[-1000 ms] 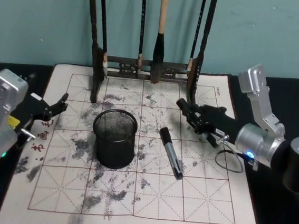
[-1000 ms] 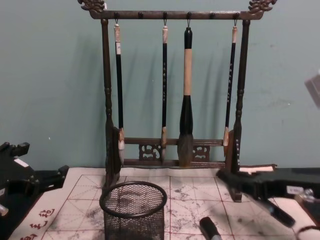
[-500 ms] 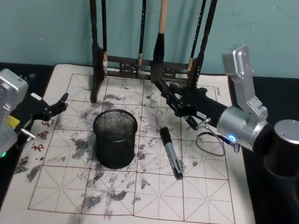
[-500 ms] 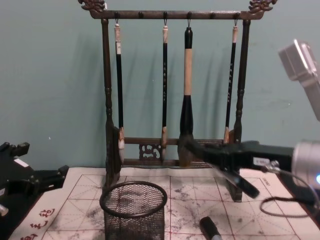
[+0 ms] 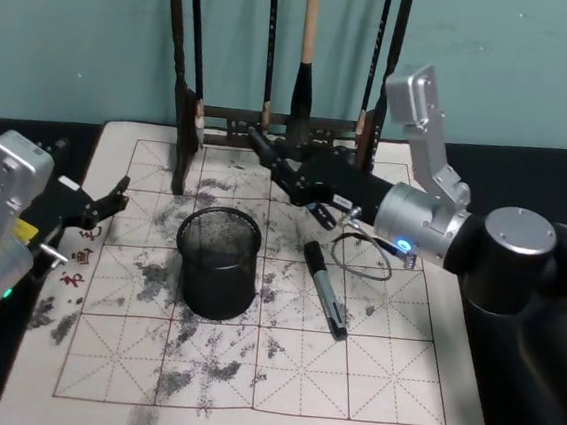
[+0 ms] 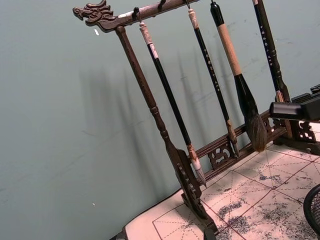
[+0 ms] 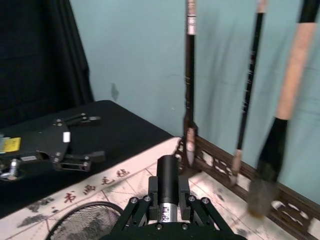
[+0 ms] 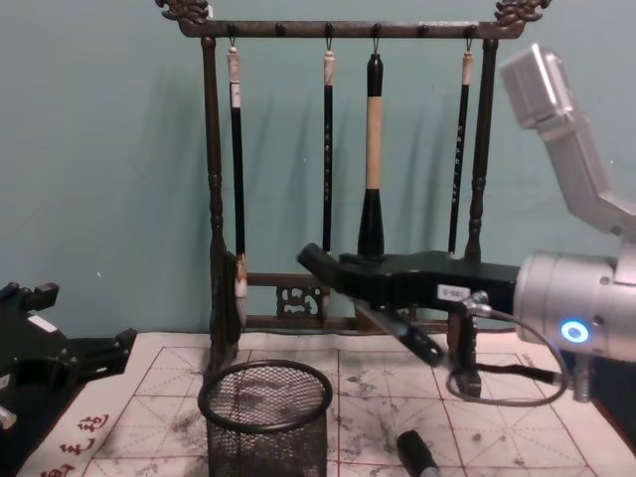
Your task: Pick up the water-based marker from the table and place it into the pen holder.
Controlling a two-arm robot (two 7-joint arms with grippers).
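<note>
The water-based marker [image 5: 325,287], dark with a black cap, lies flat on the ink-stained grid paper just right of the pen holder [image 5: 217,261]; its cap [image 8: 417,455] shows at the chest view's lower edge. The pen holder [image 8: 264,417] is a black mesh cup standing upright and holding nothing. My right gripper [image 5: 287,178] is closed on a second black-capped marker, reaching leftward above the paper, behind the holder and in front of the brush rack; the chest view has it [image 8: 368,303] above and right of the cup. My left gripper [image 5: 109,201] stays open at the paper's left edge.
A tall dark wooden brush rack [image 5: 282,127] with several hanging brushes stands along the paper's far edge, close behind my right gripper. A loose cable loop [image 5: 365,256] hangs under the right wrist near the marker. The paper [image 5: 248,370] lies on a black tablecloth.
My right arm has swung leftward, from right of the marker to in front of the rack behind the holder. The marker, the holder and my left arm have not moved.
</note>
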